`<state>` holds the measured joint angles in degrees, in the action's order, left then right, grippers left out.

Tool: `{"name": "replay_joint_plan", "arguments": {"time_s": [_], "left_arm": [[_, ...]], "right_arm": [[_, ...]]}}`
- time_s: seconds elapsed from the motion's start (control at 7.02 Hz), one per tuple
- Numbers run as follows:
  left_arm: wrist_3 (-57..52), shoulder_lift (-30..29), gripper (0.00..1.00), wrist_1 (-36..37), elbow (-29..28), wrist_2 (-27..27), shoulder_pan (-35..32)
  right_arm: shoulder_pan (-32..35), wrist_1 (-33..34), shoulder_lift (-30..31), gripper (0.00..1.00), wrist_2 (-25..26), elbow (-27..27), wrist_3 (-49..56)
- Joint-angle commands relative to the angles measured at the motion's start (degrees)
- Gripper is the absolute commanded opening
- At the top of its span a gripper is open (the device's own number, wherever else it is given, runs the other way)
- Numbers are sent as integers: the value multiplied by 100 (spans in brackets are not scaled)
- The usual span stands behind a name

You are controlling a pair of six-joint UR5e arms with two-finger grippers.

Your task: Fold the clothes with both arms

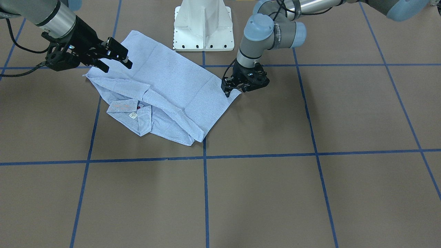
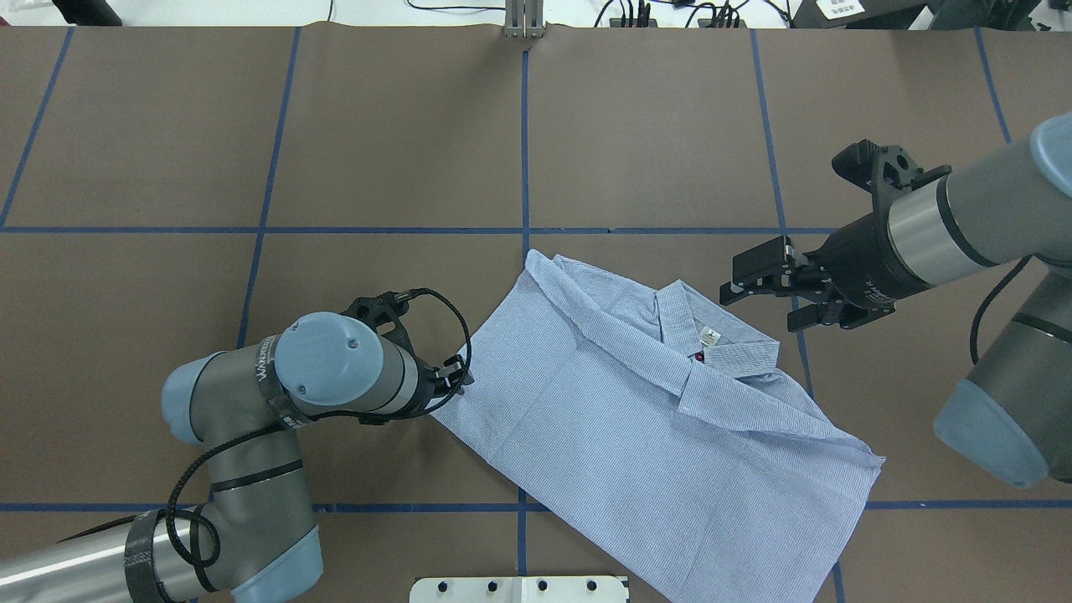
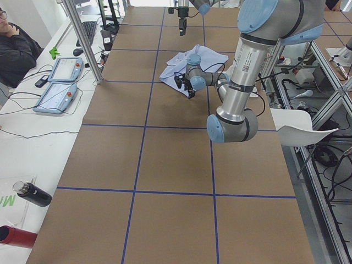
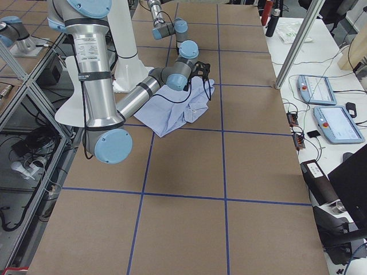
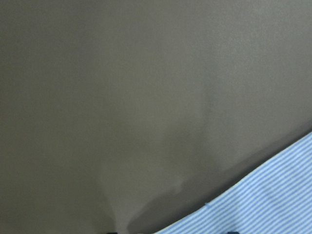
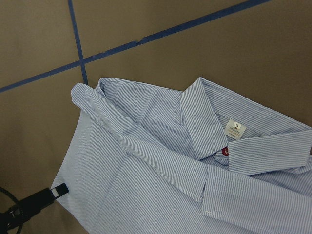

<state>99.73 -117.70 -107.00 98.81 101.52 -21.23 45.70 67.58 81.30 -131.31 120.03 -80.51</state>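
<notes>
The light blue-and-white striped shirt [image 2: 636,419] lies folded on the brown table, collar and white label [image 2: 709,337] facing up, in the front view [image 1: 165,89] and the right wrist view [image 6: 161,161]. My left gripper [image 1: 228,93] points down at the shirt's side edge, near a corner. In the left wrist view only that fabric edge [image 5: 273,204] shows, lying flat, with the fingertips apart at the bottom rim. My right gripper [image 2: 762,306] hovers open above the table beside the collar, holding nothing, also seen in the front view [image 1: 118,67].
The white pedestal base [image 1: 203,26] stands just behind the shirt. Blue tape lines [image 2: 524,151] grid the table. A seated person [image 3: 16,47], two teach pendants [image 3: 58,82] and a bottle [image 3: 33,193] are on a side bench alongside the table.
</notes>
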Motion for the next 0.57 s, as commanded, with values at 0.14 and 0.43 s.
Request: {"name": "replay_joint_plan", "arguments": {"time_s": [0.14,0.43], "left_arm": [[3,-43,60,4,-11,0,22],[3,-43,36,4,6,8,22]], "right_arm": [[0,1,9,100,0,-6,0],[9,1,9,100,0,-23,0]]}}
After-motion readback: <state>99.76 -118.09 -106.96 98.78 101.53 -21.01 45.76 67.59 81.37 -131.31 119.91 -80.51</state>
